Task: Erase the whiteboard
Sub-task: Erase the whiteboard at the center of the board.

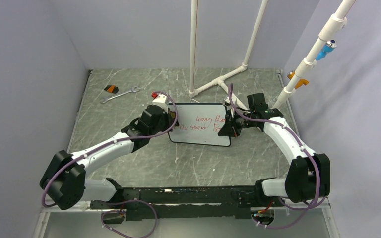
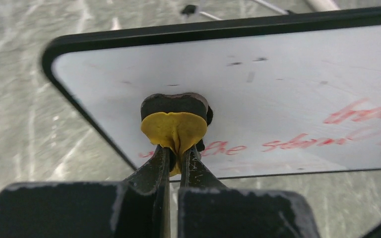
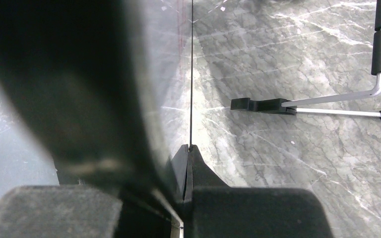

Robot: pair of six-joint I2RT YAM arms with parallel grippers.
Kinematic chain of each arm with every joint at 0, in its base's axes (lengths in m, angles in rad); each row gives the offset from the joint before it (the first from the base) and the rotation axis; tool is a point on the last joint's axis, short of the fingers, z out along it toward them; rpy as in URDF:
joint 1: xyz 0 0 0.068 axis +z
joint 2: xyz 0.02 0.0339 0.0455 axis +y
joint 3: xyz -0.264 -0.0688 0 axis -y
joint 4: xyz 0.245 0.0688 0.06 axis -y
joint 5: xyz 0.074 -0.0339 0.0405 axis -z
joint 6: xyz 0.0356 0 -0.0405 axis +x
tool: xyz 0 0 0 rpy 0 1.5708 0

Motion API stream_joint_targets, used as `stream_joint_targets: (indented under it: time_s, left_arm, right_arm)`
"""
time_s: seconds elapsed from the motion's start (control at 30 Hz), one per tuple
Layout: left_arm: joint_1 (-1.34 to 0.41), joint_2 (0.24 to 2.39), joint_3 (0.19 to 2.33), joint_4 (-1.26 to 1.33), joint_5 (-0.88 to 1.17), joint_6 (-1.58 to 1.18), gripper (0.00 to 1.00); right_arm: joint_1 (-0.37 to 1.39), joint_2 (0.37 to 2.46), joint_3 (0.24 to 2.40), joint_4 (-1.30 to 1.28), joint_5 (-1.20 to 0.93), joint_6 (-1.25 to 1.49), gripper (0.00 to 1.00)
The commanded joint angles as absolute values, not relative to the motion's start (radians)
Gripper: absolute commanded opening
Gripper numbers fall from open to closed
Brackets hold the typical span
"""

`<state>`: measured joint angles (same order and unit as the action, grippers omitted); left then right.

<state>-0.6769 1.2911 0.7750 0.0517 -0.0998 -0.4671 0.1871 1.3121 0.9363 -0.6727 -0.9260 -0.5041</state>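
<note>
Whiteboard (image 1: 198, 130) — mid-table (image 1: 203, 163), between both arms; red writing (image 2: 297, 143) on R half and along btm. L gripper (image 2: 177, 156) clamped on yellow/dark eraser pad (image 2: 174, 116), pad touching board's L part. R gripper (image 3: 188, 163) — jaws closed on board's R edge. Wrench (image 1: 120, 94) far L.

Left hand (image 2: 176, 148) and right hand (image 3: 189, 151) both clamped shut, facing each other.

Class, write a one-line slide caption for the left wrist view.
Left tool pinching a yellow-backed eraser against the whiteboard, with red writing unwiped to its right.
</note>
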Motion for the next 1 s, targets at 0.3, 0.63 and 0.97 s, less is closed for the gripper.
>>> stream_joint_targets:
  time_s: [0.3,0.63,0.97]
  left_arm:
    - [-0.677,1.344,0.793,0.442,0.305,-0.434,0.00]
    - [-0.801,1.309,0.903,0.125,-0.317,-0.439,0.00]
    - [-0.805,1.302,0.879,0.064,-0.348,-0.393,0.00]
  right_arm:
    - [0.206,1.301,0.925,-0.746,-0.925,-0.566,0.00]
    - [0.205,1.298,0.925,-0.746,-0.925,-0.566,0.00]
    - [0.206,1.298,0.924,-0.743,-0.925,-0.565,0.00]
